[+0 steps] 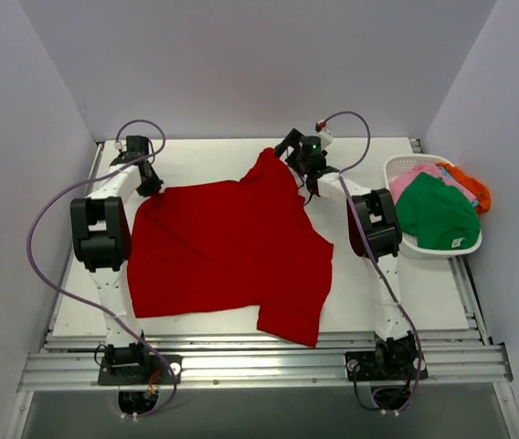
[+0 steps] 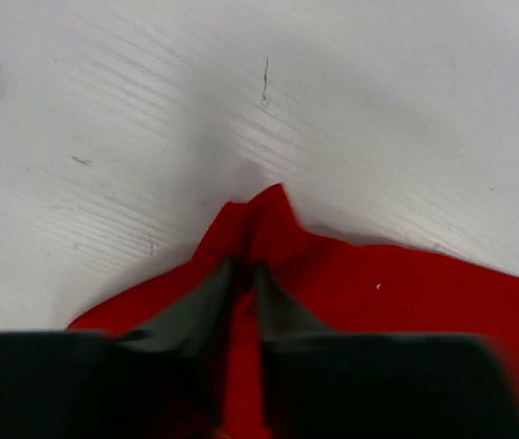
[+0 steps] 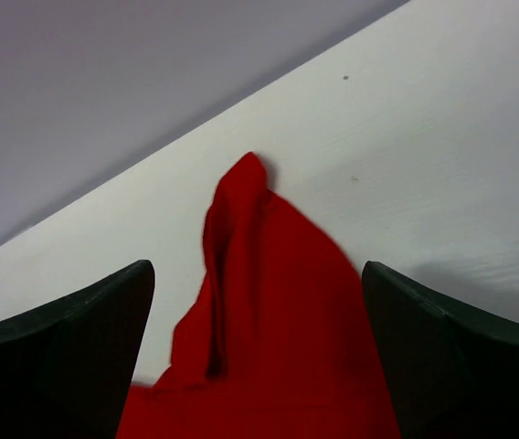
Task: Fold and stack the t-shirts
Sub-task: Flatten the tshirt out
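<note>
We judge spreading is in hand: left tool [image 2: 244,270] clamped on the red t-shirt [image 1: 223,247], lower centre; right tool [image 3: 257,270] gapes astride a cloth peak and should close next.

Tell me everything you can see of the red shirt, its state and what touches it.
The red shirt is plain bright red soft cloth, spread mostly flat but wrinkled on the white table. One flap reaches toward the near edge. The left hand is shut on its far left corner. Its far right corner rises in a peak between the open fingers of the right hand.
</note>
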